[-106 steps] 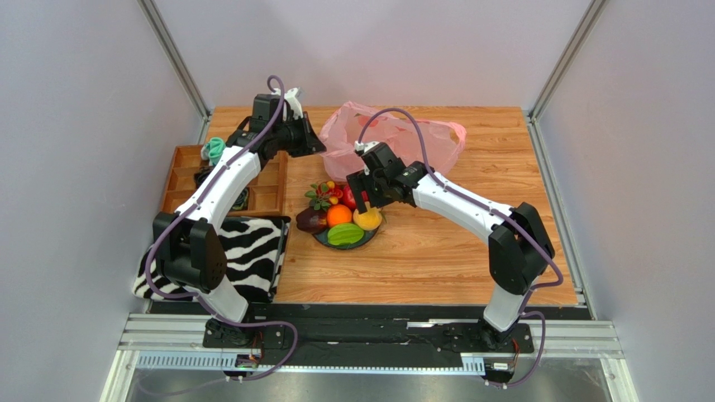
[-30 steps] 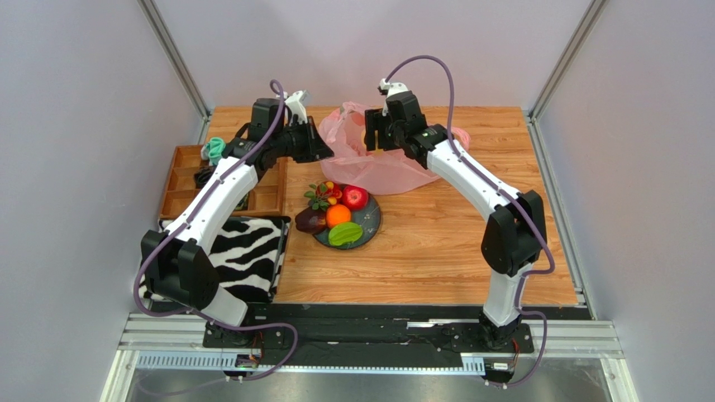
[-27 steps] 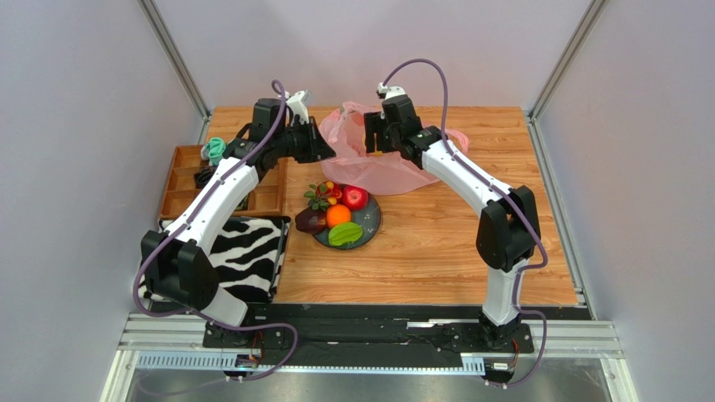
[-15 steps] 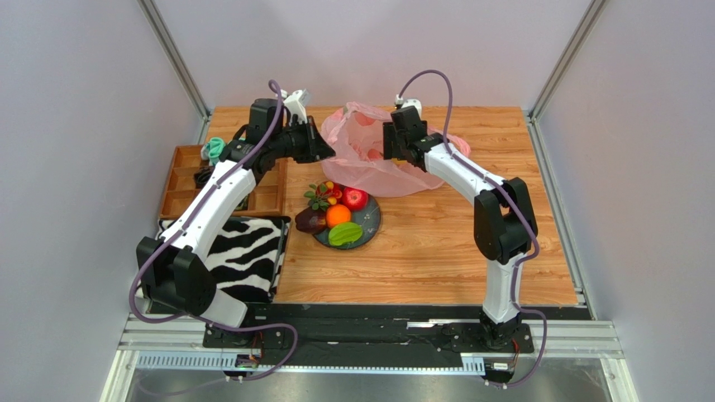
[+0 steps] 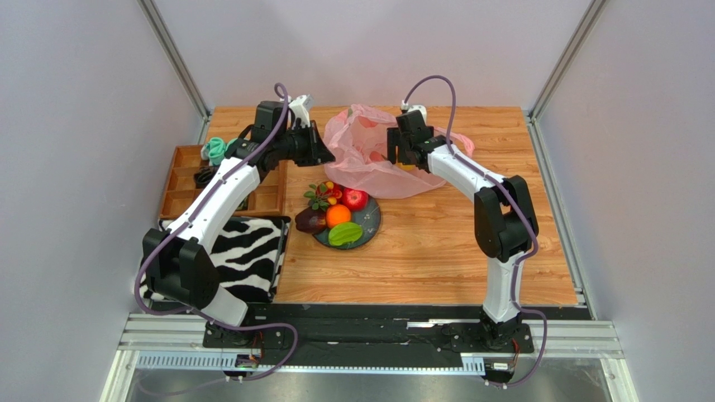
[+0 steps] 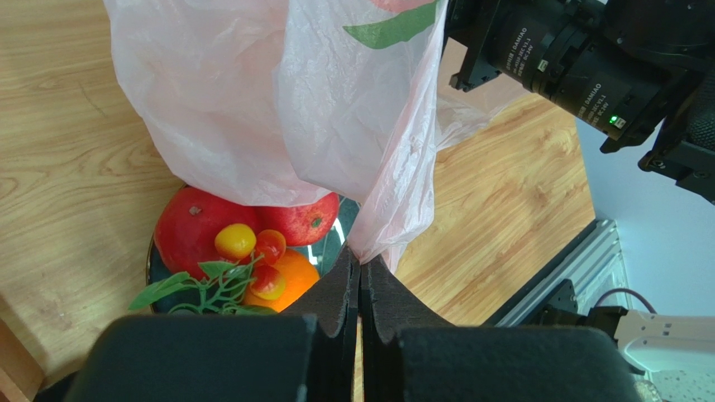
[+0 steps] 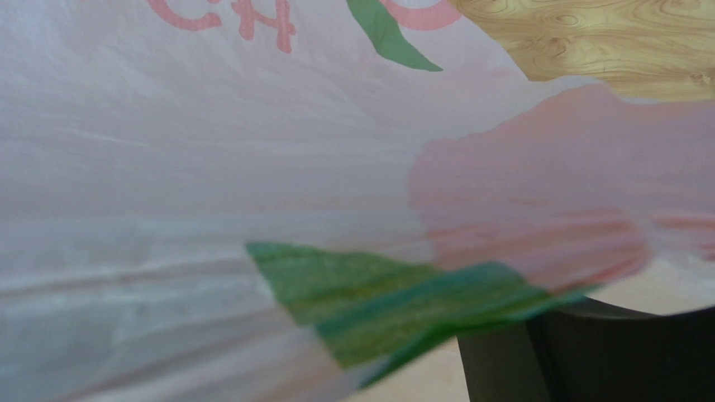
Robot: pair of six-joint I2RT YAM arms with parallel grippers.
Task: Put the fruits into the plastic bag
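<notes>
The left fingers (image 6: 336, 301) are pressed together on a fold of the pink plastic bag (image 6: 336, 109), lifting its edge just above the plate (image 5: 372, 219). The right fingers (image 5: 403, 156) are against the bag at the far side of the table (image 5: 436, 251); they are wide apart. On the plate lie two red fruits (image 5: 356, 198), orange (image 5: 338, 215), green fruit (image 5: 345, 234), purple fruit (image 5: 310, 221) and berries (image 5: 322, 194).

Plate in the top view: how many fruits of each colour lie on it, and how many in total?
Red fruit: 2
Orange: 1
Green fruit: 1
Purple fruit: 1
Berry sprig: 1
Total: 6
</notes>
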